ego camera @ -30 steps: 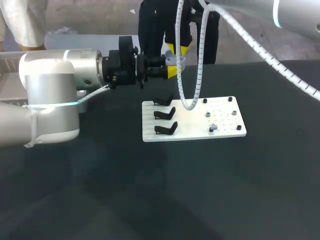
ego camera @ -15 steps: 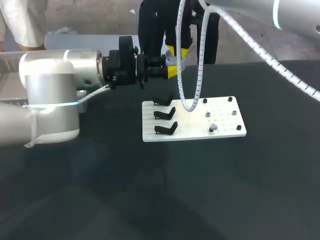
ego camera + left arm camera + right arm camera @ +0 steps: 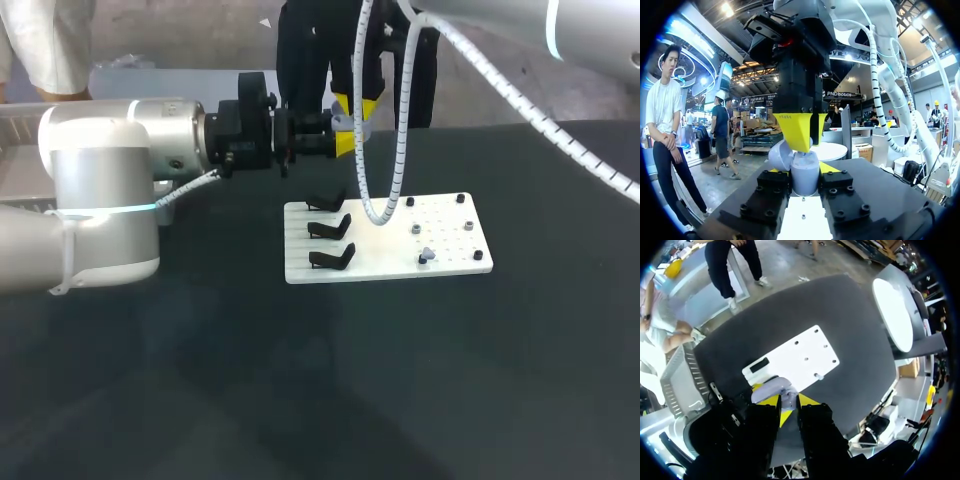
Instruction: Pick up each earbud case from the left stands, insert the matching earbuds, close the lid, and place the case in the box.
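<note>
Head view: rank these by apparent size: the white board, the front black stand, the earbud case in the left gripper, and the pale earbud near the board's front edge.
1. white board, clearly the largest.
2. front black stand and earbud case: similar, and the case is partly hidden, so they are not ranked.
3. earbud, the smallest.

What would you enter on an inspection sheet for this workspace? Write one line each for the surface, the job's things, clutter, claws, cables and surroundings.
surface: dark table with a white board lying on it.
job's things: grey earbud case, lid open, held above the table's far side; three black stands on the board, all empty; small pegs on its other half.
clutter: nothing seen.
claws: left claw shut on the earbud case from two sides; right claw just over the open case, grip unclear.
cables: white spiral hose hangs down over the board.
surroundings: people near the table, in a busy exhibition hall.
</note>
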{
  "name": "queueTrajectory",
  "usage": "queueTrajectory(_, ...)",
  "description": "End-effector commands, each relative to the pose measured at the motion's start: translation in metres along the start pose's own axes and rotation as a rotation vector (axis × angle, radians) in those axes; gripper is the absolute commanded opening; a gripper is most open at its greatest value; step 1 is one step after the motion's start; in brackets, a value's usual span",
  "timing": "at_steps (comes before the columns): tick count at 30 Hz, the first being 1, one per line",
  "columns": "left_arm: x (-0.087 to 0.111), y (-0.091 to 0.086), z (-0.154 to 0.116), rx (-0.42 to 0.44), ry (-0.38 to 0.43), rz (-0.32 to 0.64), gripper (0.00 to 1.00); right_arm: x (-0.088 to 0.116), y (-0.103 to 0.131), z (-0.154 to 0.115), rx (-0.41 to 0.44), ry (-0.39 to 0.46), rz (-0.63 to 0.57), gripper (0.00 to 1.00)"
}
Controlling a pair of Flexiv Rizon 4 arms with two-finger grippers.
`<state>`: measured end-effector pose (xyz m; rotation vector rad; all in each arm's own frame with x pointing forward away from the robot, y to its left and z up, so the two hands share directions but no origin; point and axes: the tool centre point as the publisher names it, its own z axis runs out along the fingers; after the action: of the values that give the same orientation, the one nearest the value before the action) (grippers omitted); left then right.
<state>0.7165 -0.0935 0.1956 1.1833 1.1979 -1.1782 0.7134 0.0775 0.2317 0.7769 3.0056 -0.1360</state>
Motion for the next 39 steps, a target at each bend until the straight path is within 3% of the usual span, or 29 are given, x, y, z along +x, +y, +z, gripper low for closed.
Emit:
queueTrajectory(1,0.001,-0.002,0.0,-0.007,-0.005,0.005,0.0,0.0,-0.001,0.001,-0.006,-0.006,-0.003,0.0)
queueTrajectory(3,0.001,-0.002,0.0,-0.007,-0.005,0.005,0.0,0.0,-0.001,0.001,-0.008,-0.006,-0.009,0.04)
queueTrajectory(6,0.001,-0.002,0.0,-0.007,-0.005,0.005,0.0,0.001,-0.001,0.002,-0.011,-0.005,-0.014,0.2)
queueTrajectory(9,0.001,-0.002,0.0,-0.007,-0.005,0.005,0.0,0.002,-0.003,0.001,-0.015,-0.005,-0.015,0.18)
queueTrajectory(13,0.001,-0.002,0.0,-0.007,-0.005,0.005,0.0,0.004,-0.004,0.0,-0.025,-0.008,-0.022,0.37)
queueTrajectory(20,0.001,-0.002,0.0,-0.007,-0.005,0.005,0.0,0.009,-0.008,-0.002,-0.066,-0.011,-0.043,0.42)
queueTrajectory(27,0.001,-0.002,0.0,-0.007,-0.005,0.005,0.0,0.024,-0.024,-0.016,-0.182,-0.132,-0.206,0.51)
queueTrajectory(29,0.001,-0.002,0.0,-0.007,-0.005,0.005,0.0,0.029,-0.033,-0.02,-0.195,-0.173,-0.24,0.63)
queueTrajectory(30,0.001,-0.002,0.0,-0.007,-0.005,0.005,0.0,0.03,-0.037,-0.021,-0.221,-0.184,-0.262,0.62)
queueTrajectory(33,0.001,-0.002,0.0,-0.007,-0.005,0.005,0.0,0.034,-0.048,-0.019,-0.24,-0.214,-0.29,0.75)
queueTrajectory(34,0.001,-0.002,0.0,-0.007,-0.005,0.005,0.0,0.036,-0.054,-0.018,-0.241,-0.222,-0.286,0.98)
queueTrajectory(39,0.001,-0.002,0.0,-0.007,-0.005,0.005,0.0,0.041,-0.077,-0.011,-0.257,-0.249,-0.297,1.0)
